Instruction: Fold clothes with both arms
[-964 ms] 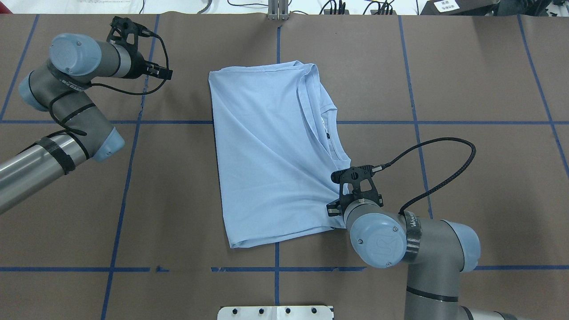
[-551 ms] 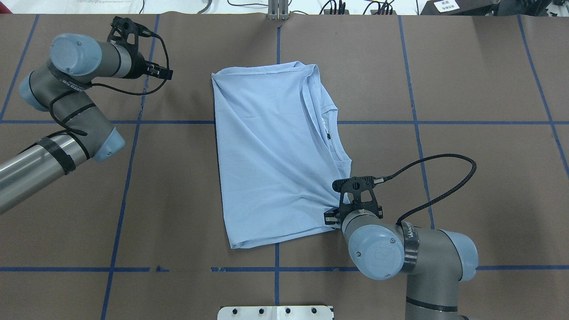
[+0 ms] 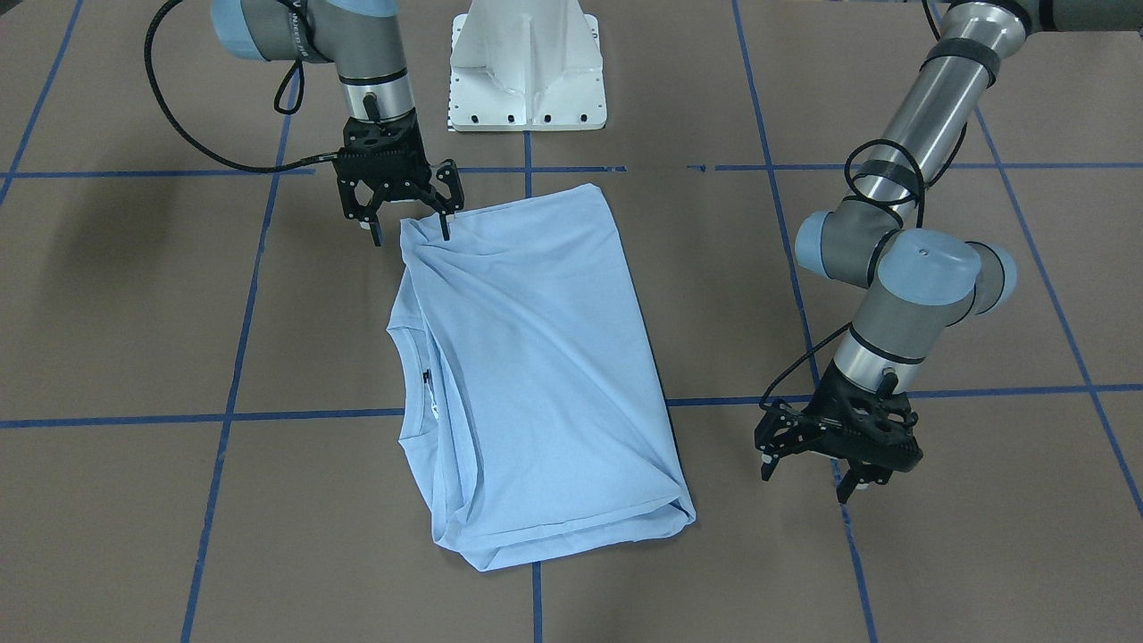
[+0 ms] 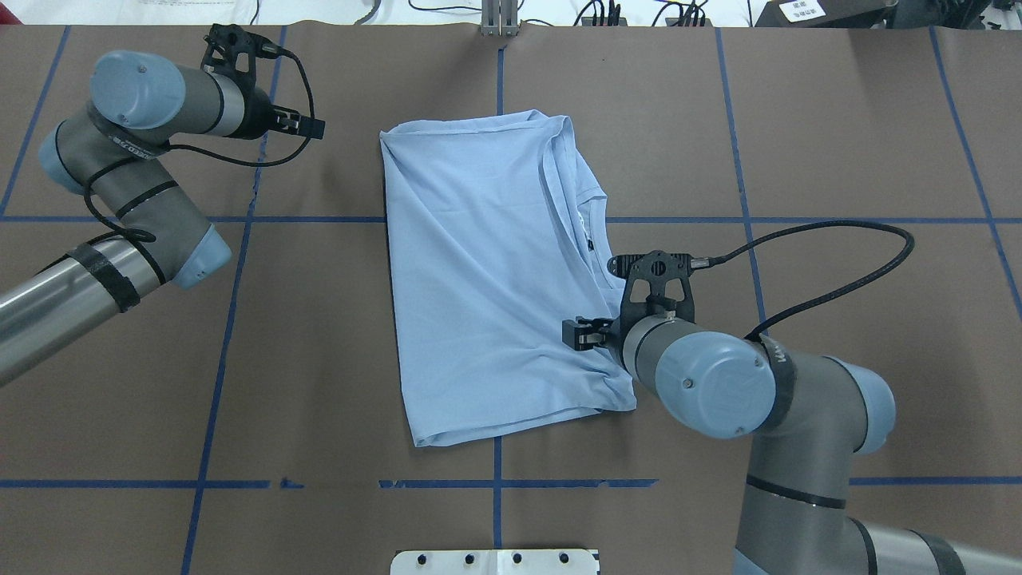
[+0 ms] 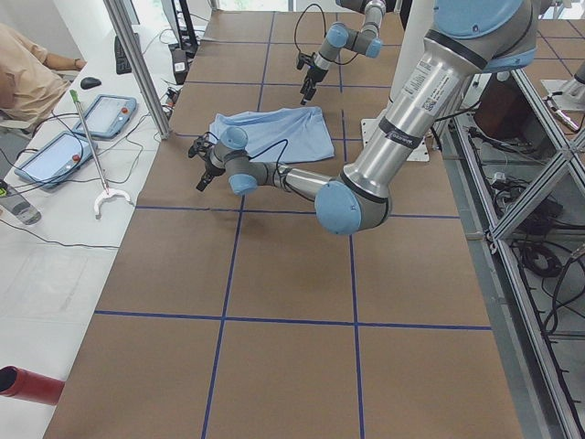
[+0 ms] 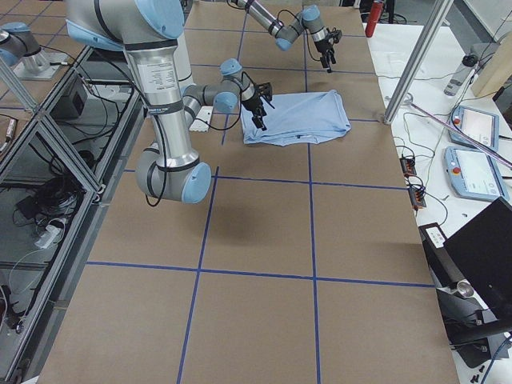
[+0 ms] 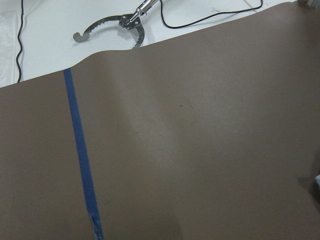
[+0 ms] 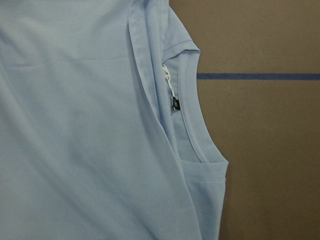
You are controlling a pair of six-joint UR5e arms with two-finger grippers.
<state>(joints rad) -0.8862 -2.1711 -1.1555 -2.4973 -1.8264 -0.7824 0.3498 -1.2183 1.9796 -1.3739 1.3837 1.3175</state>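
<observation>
Light blue T-shirt (image 4: 479, 271) on a brown table (image 4: 838, 120) gridded with dark blue tape lines (image 4: 798, 220). Left arm (image 4: 48, 307) and right arm (image 4: 798, 479) are silver-grey with pale blue joint caps (image 4: 140, 80); left gripper (image 3: 804, 482) and right gripper (image 3: 409, 234) are black.

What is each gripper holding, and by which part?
Nothing is held. The right gripper is open at a corner of the shirt. The left gripper is open beside it, apart from the cloth.
</observation>
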